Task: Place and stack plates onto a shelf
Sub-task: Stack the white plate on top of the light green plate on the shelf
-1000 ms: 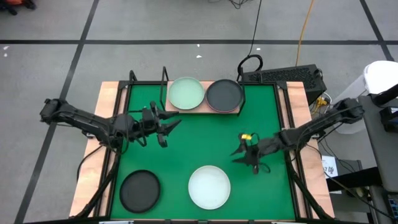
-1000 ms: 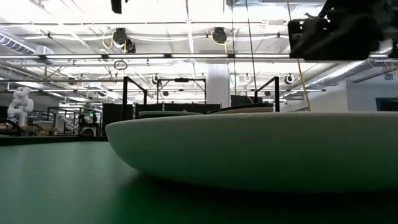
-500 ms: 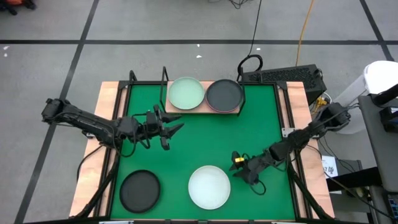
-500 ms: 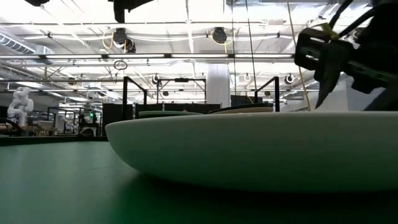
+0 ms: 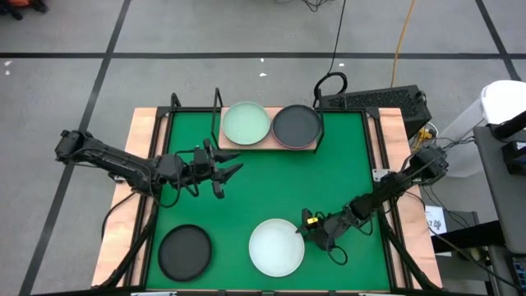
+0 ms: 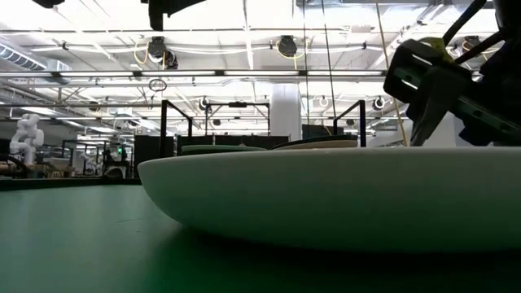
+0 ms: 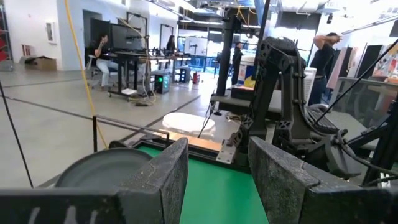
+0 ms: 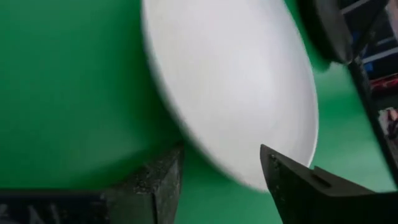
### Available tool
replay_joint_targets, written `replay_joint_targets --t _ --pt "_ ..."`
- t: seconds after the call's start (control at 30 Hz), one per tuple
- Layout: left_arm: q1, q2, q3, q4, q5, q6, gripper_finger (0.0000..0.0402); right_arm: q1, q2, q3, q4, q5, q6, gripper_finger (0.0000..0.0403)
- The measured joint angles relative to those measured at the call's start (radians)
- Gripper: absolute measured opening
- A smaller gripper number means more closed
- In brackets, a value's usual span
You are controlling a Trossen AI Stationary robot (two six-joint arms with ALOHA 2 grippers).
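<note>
Your right gripper [image 5: 306, 231] sits low at the right rim of the white plate [image 5: 276, 247], near the front of the green mat [image 5: 345, 156]. Its fingers are about half open, and in the right wrist view the plate's edge lies between them but is not yet pinched. That gap looks meant to straddle the thin rim, so you would likely need to close on the lip before lifting.

Your left gripper [image 5: 223, 170] waits above the mat's left-centre, jaws partly open and holding nothing, pointing across the mat toward the right arm's side. Parked there, it stays clear of the right arm's reach.

The shelf stands at the far edge of the mat. It already carries the pale green plate [image 5: 246, 122] on its left and a dark plate [image 5: 296, 125] on its right, the two just beside each other. With both spots taken, the remaining plates will probably have to be stacked on top.

A black plate [image 5: 184, 251] lies on the mat at the front left, well apart from the white one and nearer your left arm.
</note>
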Motion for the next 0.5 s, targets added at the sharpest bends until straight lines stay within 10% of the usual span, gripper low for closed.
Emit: replay_joint_targets --t 0.5 --pt "0.000 0.000 0.000 0.000 0.000 -0.019 0.0172 0.002 0.067 0.019 0.079 -0.029 -0.017 0.0020"
